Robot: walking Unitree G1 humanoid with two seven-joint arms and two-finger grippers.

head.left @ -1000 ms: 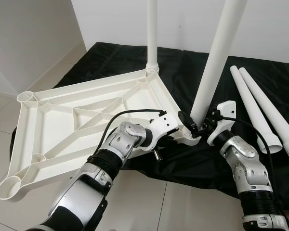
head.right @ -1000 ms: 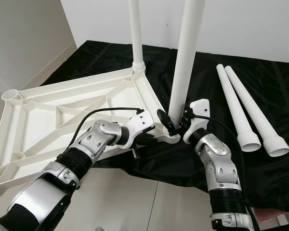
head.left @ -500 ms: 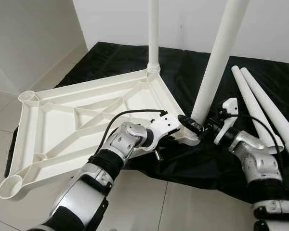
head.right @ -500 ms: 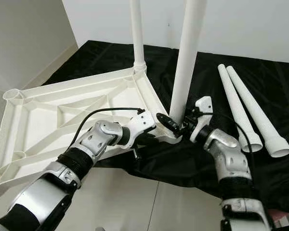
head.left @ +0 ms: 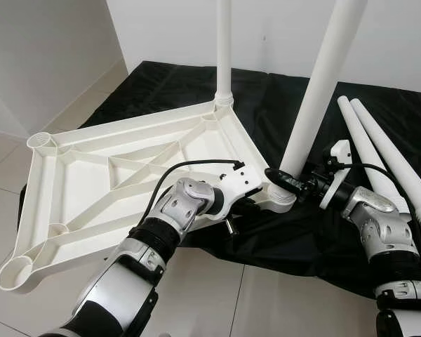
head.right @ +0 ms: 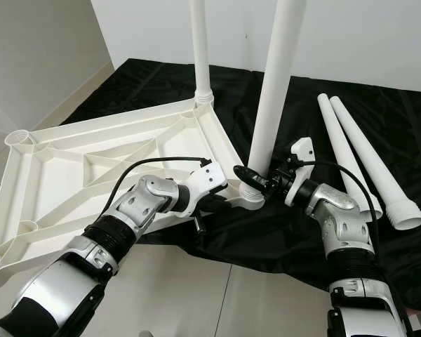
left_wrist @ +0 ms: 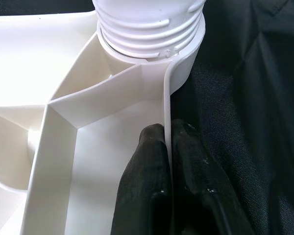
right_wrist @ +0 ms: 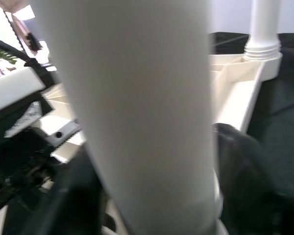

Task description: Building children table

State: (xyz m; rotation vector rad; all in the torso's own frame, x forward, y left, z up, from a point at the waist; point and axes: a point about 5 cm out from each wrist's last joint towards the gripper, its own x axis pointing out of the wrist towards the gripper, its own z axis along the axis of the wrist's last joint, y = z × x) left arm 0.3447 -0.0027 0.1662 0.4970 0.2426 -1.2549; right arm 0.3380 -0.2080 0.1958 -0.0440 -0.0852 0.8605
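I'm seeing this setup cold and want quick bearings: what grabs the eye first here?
The big white tabletop lies upside down, on the black cloth, its front part jutting out over the tiled floor, with two white legs standing in its corners. The right gripper clasps the near leg at its base, while the left gripper pinches the tabletop's rim beside it. Two spare legs lie on the cloth to the right.

Tabletop (head.left: 119, 175) on cloth (head.left: 281, 232), 2 loose legs (head.left: 382, 158) right

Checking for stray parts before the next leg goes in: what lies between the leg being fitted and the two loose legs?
In the left eye view, the right tool and its wrist above the black cloth lie between the near leg and the loose legs.
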